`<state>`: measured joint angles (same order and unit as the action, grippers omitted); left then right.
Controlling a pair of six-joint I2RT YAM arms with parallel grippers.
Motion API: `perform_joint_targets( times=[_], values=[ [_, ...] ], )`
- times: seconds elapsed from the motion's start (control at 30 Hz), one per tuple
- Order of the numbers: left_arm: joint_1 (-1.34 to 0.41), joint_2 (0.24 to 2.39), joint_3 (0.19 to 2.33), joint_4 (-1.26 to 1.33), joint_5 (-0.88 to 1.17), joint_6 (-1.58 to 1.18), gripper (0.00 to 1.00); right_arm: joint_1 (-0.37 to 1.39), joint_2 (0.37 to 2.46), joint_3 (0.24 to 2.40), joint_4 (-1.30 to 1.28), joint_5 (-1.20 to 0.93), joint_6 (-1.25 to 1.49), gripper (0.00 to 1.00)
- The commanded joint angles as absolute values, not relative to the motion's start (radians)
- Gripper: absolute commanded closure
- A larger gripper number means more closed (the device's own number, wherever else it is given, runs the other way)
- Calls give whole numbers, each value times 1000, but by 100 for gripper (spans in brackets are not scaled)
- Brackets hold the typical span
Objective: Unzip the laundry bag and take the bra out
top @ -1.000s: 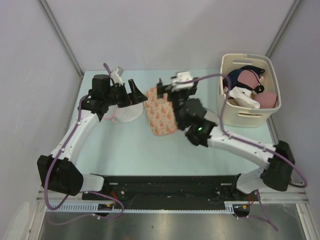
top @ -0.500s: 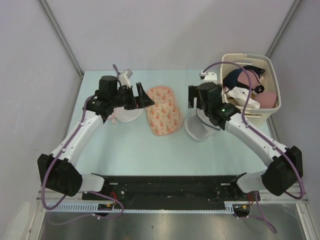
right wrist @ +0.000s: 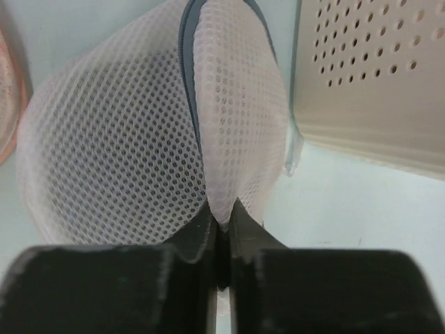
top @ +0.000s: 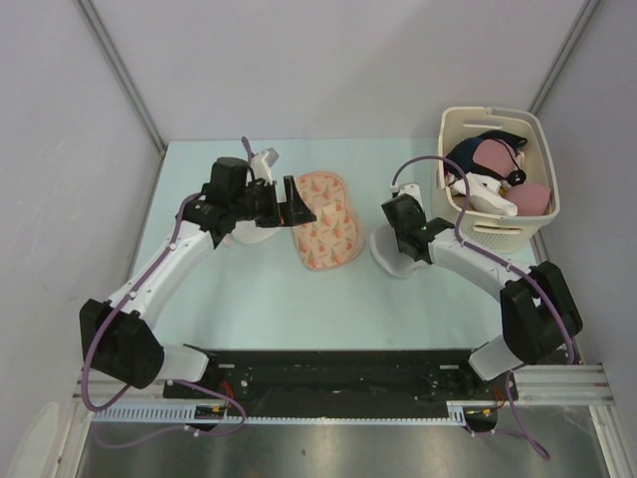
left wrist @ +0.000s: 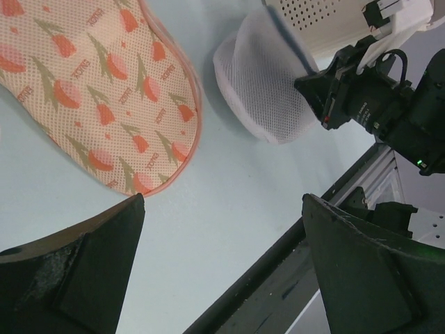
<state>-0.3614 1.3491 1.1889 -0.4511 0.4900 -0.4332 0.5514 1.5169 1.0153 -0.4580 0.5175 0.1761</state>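
Observation:
A white mesh laundry bag (top: 390, 255) lies on the table just left of the basket. Its grey zipper (right wrist: 189, 83) runs up the domed top. My right gripper (right wrist: 221, 221) is shut on a fold of this bag's mesh at its near edge, and shows from above (top: 402, 231). The left wrist view also catches this bag (left wrist: 268, 90). My left gripper (left wrist: 222, 268) hangs open over bare table beside the pink floral bag, with nothing between its fingers; from above it shows (top: 297, 204). The bra is visible in the basket.
A pink floral mesh bag (top: 324, 219) lies mid-table. Another white mesh bag (top: 249, 233) sits under the left arm. A cream perforated basket (top: 495, 231) of garments stands at the back right, close to the right gripper. The table's dark front rail (left wrist: 292, 278) is near.
The right arm swung from above the floral bag over to the white mesh bag by the basket, dropped low, and its gripper went from open to shut on the mesh. The left arm shifted slightly right.

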Motion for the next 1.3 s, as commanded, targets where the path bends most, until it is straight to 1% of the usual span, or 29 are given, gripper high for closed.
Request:
perform_joint_targets(
  times=[0.0,0.03,0.07,0.13,0.17,0.23,0.27,0.3,0.37,0.4,0.47,0.5,0.57,0.6,0.63,0.7,0.73,0.77,0.8,0.83,0.87,0.93,1.0,1.03,1.07,1.13,1.17,1.23,1.27],
  values=[
    [-362,1339,1174,-454,506,-394,0,587,1484,1025,-387,538,268,100],
    [-362,1338,1175,-454,500,-391,0,622,1451,1029,-399,546,308,100],
    [-362,1342,1177,-457,494,-387,0,636,1433,1049,-422,563,450,100],
    [-362,1350,1183,-459,488,-384,0,667,1404,1077,-515,604,608,100],
    [-362,1353,1192,-463,486,-380,0,681,1398,1089,-546,620,758,100],
    [-362,1364,1201,-465,494,-382,0,706,1402,1120,-618,678,889,100],
    [-362,1365,1201,-465,494,-383,0,706,1416,1132,-633,680,931,100],
    [-364,1362,1203,-465,495,-383,0,703,1430,1144,-685,681,1059,100],
    [-367,1362,1200,-466,489,-380,0,674,1481,1193,-739,652,1162,100],
    [-367,1362,1198,-471,486,-380,0,672,1503,1215,-827,661,1302,100],
    [-367,1355,1192,-480,486,-374,0,684,1555,1304,-966,705,1494,100],
    [-368,1351,1190,-480,483,-373,0,690,1609,1345,-1146,738,1681,100],
    [-368,1339,1183,-488,474,-365,0,715,1666,1451,-1320,764,1871,100],
    [-368,1335,1181,-488,469,-364,0,718,1713,1477,-1430,761,1928,100],
    [-368,1332,1178,-488,468,-361,0,721,1732,1523,-1471,747,2013,100],
    [-368,1335,1180,-488,469,-360,0,721,1762,1543,-1488,712,2034,100],
    [-368,1336,1183,-488,469,-359,0,721,1764,1548,-1462,707,1984,100],
    [-371,1336,1184,-494,471,-356,0,721,1764,1549,-1422,710,1912,87],
    [-380,1336,1186,-500,468,-350,0,712,1764,1555,-1328,707,1834,78],
    [-387,1336,1193,-506,466,-333,0,704,1764,1562,-1292,704,1757,72],
    [-403,1333,1196,-520,460,-324,0,701,1767,1580,-1272,703,1652,53],
    [-422,1327,1195,-526,436,-296,0,707,1755,1582,-1227,738,1535,34],
    [-452,1316,1186,-516,426,-284,0,719,1727,1548,-1119,773,1329,5],
    [-462,1313,1174,-509,419,-278,0,736,1708,1523,-1067,778,1254,1],
    [-480,1313,1169,-505,416,-275,0,748,1650,1493,-925,779,1074,0],
    [-497,1321,1163,-500,402,-273,0,782,1583,1384,-807,770,965,0],
    [-515,1324,1164,-499,396,-272,0,794,1504,1344,-684,761,890,0],
    [-535,1335,1172,-511,385,-270,0,799,1432,1249,-646,747,799,0],
    [-560,1338,1172,-509,370,-270,0,792,1363,1212,-608,733,761,0]
  ],
)
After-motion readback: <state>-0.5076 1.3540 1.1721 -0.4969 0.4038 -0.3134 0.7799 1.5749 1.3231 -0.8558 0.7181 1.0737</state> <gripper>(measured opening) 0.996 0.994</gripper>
